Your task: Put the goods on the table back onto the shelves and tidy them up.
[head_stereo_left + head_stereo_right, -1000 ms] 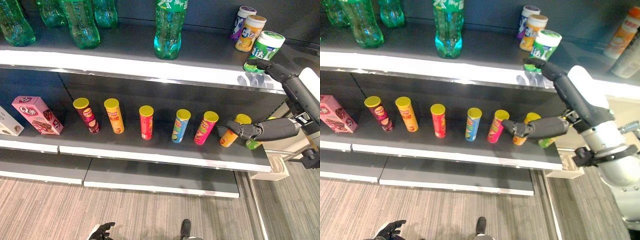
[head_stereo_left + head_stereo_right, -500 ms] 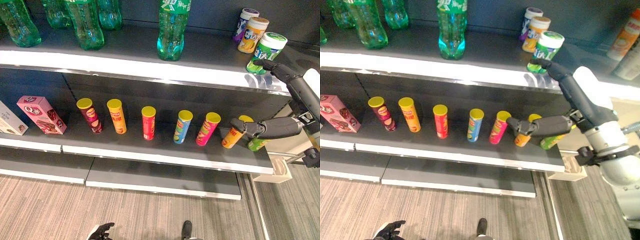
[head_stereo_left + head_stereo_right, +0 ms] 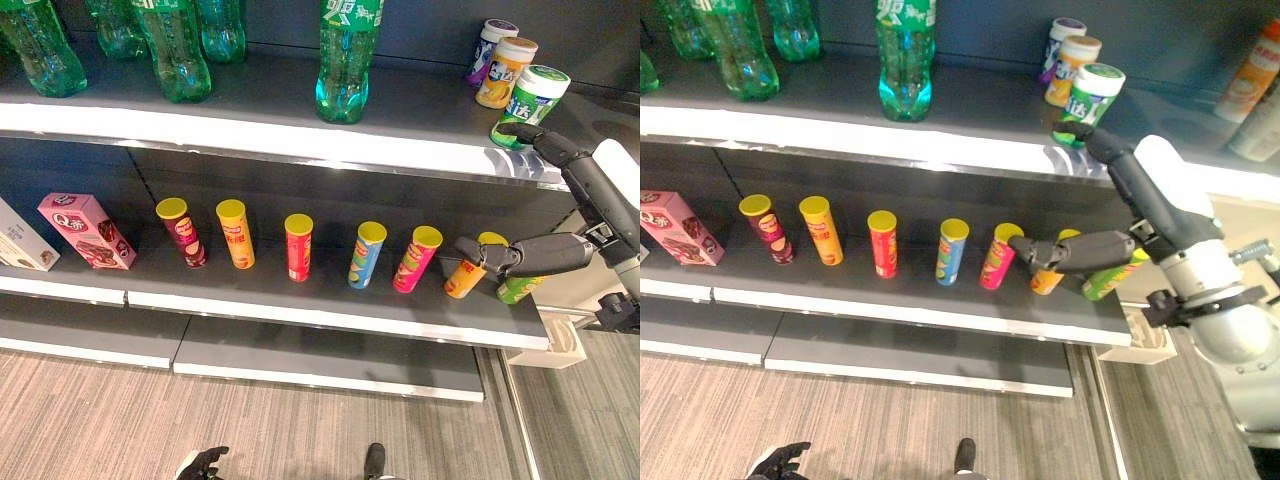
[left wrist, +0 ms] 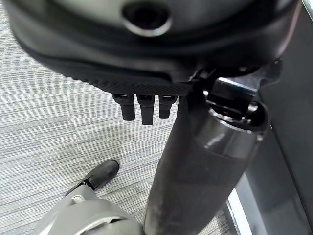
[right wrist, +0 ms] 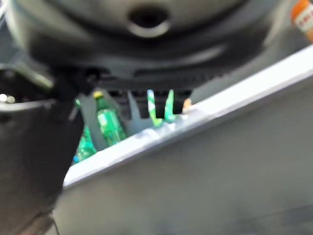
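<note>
Reaching across the front of the shelves in the left eye view, the right hand (image 3: 588, 178) is spread wide and holds nothing. Its fingers (image 3: 525, 130) overlap the foot of a green-and-white jar (image 3: 537, 88) on the upper shelf (image 3: 250, 130). Its thumb (image 3: 490, 255) crosses two leaning cans, orange (image 3: 460, 278) and green (image 3: 516, 290), at the right end of the row on the middle shelf (image 3: 300, 312). The five other cans (image 3: 298, 245) stand evenly spaced. Whether the hand touches any of these or simply hangs before them cannot be told. The left hand (image 3: 203, 463) hangs low over the floor.

The right eye view gives the same layout. No counter or loose goods can be made out, so the step seems to be tidying; the next move probably calls for closing on a leaning can and setting it upright.

The left wrist view has relaxed, empty fingers (image 4: 142, 110) pointing at the carpet.

The right wrist view has blurred fingers (image 5: 133, 110) before the shelf edge, green bottles (image 5: 105, 128) beyond; the green can is largely hidden.
</note>
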